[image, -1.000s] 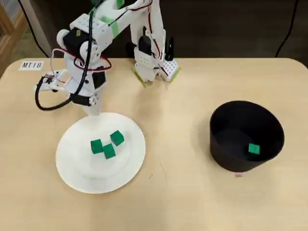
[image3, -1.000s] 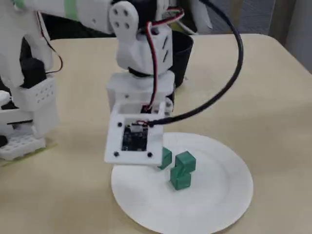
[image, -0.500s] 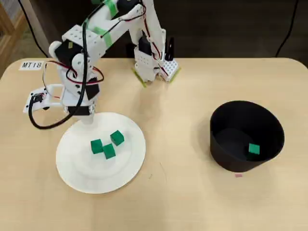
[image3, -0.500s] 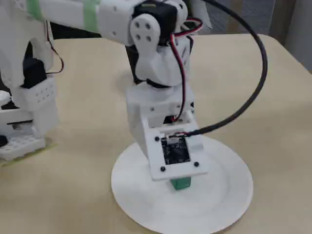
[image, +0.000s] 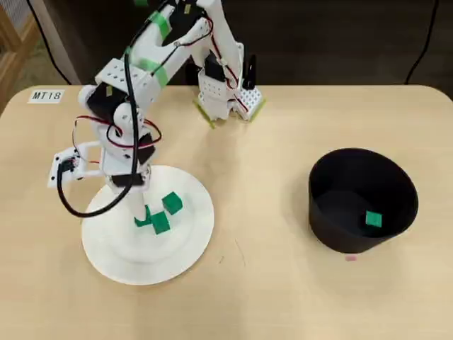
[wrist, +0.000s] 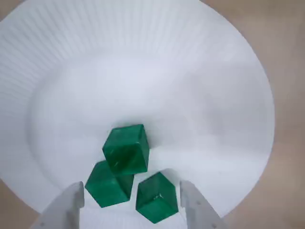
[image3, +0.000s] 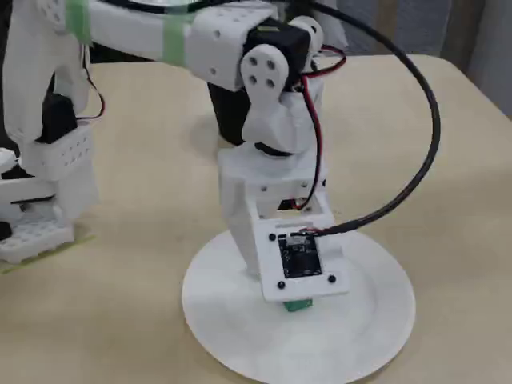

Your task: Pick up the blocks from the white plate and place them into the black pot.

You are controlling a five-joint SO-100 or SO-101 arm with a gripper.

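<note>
Green cubes show first in the overhead view: three blocks [image: 161, 214] sit clustered just right of the middle of the white plate [image: 187, 244], partly covered at their 9 o'clock side by the gripper [image: 139, 212], which reaches down onto the plate from the arm at about 11 o'clock. A fourth green block [image: 373, 219] lies on the floor of the black pot [image: 333, 227], well apart at the plate's 3 o'clock, on the tan table [image: 269, 297]. In the wrist view the two pale fingertips [wrist: 64, 205] stand wide open at 7 and 5 o'clock, grasping nothing; two blocks [wrist: 157, 196] lie between them and a third block [wrist: 126, 149] rests against those at 12 o'clock, all on the white plate [wrist: 214, 95]. In the fixed view the arm's wrist and its small circuit board [image3: 300, 260] hang over the white plate [image3: 376, 320], hiding the fingers, with only a sliver of one green block [image3: 299, 305] peeking out at 6 o'clock under the board.
</note>
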